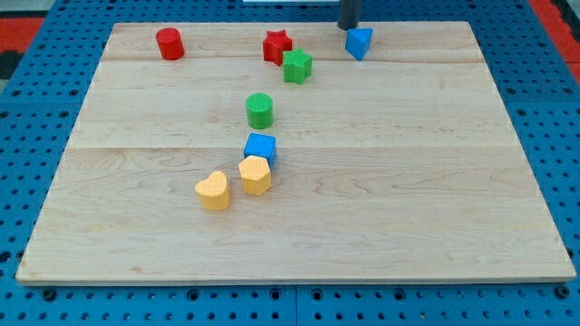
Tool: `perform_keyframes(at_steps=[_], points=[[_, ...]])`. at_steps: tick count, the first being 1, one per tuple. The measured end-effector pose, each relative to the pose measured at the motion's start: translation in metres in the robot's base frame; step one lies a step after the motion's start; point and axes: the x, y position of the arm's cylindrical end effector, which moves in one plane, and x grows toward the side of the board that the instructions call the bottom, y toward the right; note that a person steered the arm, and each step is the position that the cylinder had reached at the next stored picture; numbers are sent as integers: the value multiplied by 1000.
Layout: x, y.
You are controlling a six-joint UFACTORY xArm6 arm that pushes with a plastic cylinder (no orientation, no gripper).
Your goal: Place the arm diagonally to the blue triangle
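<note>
The blue triangle [359, 43] sits near the view's top edge of the wooden board [408, 181], right of centre. My tip [348, 27] is at the lower end of the dark rod that comes down from the view's top. It stands just up and to the left of the blue triangle, very close to it; I cannot tell whether it touches.
A red cylinder [169, 43] is at the top left. A red star [277, 46] and a green star [296, 65] sit left of the triangle. A green cylinder [259, 110], a blue cube [260, 148] and two yellow blocks [255, 175] [213, 191] lie mid-board.
</note>
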Motion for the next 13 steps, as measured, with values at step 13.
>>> perform_keyframes(at_steps=[13], points=[[0, 10]])
